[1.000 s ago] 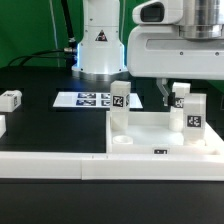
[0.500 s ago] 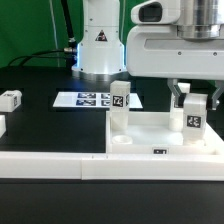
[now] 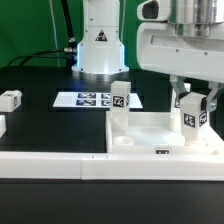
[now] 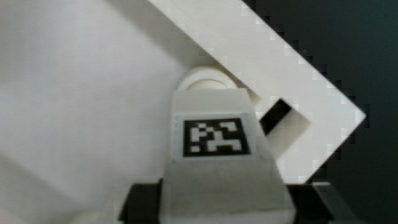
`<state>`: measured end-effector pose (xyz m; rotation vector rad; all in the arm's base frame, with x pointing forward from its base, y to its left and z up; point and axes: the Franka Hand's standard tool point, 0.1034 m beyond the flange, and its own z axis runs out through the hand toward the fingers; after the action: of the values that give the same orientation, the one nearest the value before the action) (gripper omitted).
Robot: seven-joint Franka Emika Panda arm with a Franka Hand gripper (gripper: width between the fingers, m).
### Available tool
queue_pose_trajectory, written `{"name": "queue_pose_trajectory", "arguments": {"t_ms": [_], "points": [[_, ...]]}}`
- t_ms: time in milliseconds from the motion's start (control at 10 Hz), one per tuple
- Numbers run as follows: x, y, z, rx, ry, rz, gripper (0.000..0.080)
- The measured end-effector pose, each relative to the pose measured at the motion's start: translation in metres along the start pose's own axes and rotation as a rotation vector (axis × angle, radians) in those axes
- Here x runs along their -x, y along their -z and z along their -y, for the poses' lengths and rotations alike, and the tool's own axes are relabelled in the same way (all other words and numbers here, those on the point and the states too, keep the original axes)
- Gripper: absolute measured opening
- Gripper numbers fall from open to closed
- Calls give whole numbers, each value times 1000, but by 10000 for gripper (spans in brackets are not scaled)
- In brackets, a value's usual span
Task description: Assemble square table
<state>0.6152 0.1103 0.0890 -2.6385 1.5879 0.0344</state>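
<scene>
I am gripping one white leg [image 3: 192,119] with my gripper [image 3: 194,103], the jaws pressing in on its two sides near the top, with only the width of the leg between them. The leg is standing upright, its black-and-white tag facing the exterior camera, at the near corner of the tabletop [image 3: 150,128] on the exterior view's right.

In the wrist view the same leg [image 4: 215,150] is filling the middle, tag toward the lens, with my dark fingers [image 4: 139,203] showing on either side of it. Just beyond its end a round corner socket [image 4: 224,78] is peeking out, set in the tabletop [image 4: 89,90] close to the raised edge, and the black counter [image 4: 338,40] is showing past that edge.

A second leg [image 3: 120,100] is standing upright at the tabletop's far corner on the exterior view's left. The tabletop is lying flat on the counter [image 3: 40,125], with the long white rail [image 3: 50,166] running along in front of it. The marker board [image 3: 85,100] is lying behind the tabletop. Two loose legs [image 3: 10,98] are sitting well apart from the plate, at the exterior view's left edge.
</scene>
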Motion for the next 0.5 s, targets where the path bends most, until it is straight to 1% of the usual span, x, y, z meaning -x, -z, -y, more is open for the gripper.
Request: {"name": "queue_pose_trajectory", "arguments": {"t_ms": [100, 200, 300, 400, 500], "points": [[-1, 0, 3, -20, -115, -17, 290], [0, 0, 4, -29, -209, -25, 290], [1, 0, 5, -30, -266, -24, 291], [5, 0, 7, -40, -400, -26, 291], [10, -2, 11, -56, -508, -29, 291]]}}
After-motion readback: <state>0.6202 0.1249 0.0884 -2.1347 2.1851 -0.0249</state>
